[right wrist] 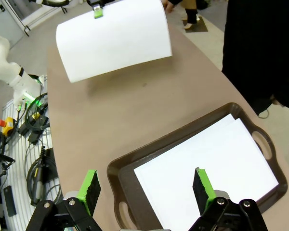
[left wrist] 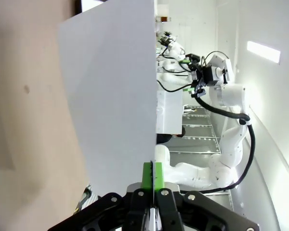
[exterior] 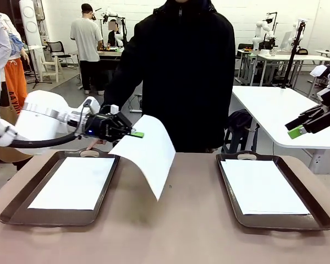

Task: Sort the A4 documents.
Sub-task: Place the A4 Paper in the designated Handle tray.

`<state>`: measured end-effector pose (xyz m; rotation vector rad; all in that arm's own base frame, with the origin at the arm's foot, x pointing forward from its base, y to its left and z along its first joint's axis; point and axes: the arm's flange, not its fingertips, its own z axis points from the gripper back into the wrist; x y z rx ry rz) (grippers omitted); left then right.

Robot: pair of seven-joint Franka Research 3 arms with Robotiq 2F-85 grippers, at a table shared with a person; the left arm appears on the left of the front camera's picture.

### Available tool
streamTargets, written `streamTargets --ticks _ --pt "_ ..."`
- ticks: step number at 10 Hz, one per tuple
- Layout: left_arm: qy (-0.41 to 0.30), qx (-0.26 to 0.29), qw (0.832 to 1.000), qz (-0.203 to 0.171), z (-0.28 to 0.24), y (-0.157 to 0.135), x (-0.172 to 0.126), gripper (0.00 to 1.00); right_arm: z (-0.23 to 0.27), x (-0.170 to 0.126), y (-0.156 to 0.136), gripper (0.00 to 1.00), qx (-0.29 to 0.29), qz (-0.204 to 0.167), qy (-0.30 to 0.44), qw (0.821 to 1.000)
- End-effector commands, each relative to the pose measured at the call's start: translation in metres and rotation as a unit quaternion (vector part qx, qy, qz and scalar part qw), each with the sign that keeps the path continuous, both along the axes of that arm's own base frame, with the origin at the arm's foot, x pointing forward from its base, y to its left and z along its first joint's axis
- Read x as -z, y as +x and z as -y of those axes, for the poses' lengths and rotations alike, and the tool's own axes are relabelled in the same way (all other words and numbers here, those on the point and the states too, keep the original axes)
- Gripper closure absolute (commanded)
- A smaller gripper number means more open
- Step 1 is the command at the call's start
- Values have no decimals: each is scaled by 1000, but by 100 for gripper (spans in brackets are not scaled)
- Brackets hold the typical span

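Note:
My left gripper [exterior: 136,134] is shut on the edge of a white A4 sheet [exterior: 148,151], which hangs curved in the air above the table's middle, between the two trays. In the left wrist view the green pads [left wrist: 147,175] pinch the sheet [left wrist: 113,91] at its lower edge. The right wrist view shows the same sheet [right wrist: 115,38] at the top. White sheets lie in the left tray [exterior: 74,182] and in the right tray [exterior: 262,187]. My right gripper [exterior: 297,131] hangs open above and to the right of the right tray [right wrist: 125,168], with nothing between its fingers [right wrist: 90,185].
A person in a black jacket [exterior: 181,77] stands at the far side of the table, one hand near the left tray's far handle [exterior: 89,153]. Bare brown tabletop [exterior: 170,231] lies between the two dark trays and along the front edge.

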<state>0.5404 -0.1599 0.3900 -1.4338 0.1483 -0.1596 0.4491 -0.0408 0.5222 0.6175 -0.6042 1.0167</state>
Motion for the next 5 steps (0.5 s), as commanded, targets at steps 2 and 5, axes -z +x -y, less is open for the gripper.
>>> streamTargets --ticks 2,5 --pt "75 -2 997 11 -47 -21 -20 99 -1 0 0 0 -1 0 5 1000" --pt "181 -31 980 79 -100 -46 -23 99 -1 0 0 0 -1 0 5 1000"
